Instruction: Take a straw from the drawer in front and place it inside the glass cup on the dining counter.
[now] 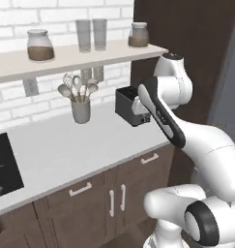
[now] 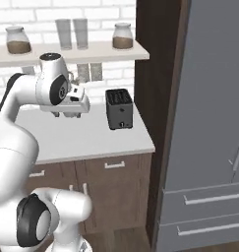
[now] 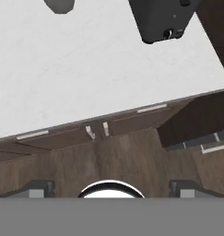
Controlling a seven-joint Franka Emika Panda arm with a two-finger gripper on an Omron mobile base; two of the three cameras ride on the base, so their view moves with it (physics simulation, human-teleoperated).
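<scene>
Here, the white robot arm rises in front of a kitchen worktop, its gripper [image 2: 68,114] held high above the white surface and pointing down; in the hand view the two dark fingertips [image 3: 37,190] stand wide apart at the bottom edge, so the jaws are open and hold nothing. Directly below the hand lies the wood floor, and just beyond it the front of the dark brown cabinets, where two doors [image 1: 116,196] with upright pale handles sit beneath a row of shallow drawers. The drawer [image 1: 149,160] at the right end, under the toaster, is shut, its small pale handle flat against the front; a second drawer [image 1: 79,190] to its left is shut too. No straw or small cup can be made out. On the worktop [image 1: 66,145] above, a black toaster [image 1: 132,106] stands near the right edge, beside the tall dark cabinet, and a grey holder of spoons and a whisk [image 1: 80,102] stands well to its left, near the white brick wall. Farthest back, a shelf [image 1: 66,58] carries two jars and two tall greyish glasses [image 1: 91,35]. A grey fridge [image 2: 209,123] fills the right.
</scene>
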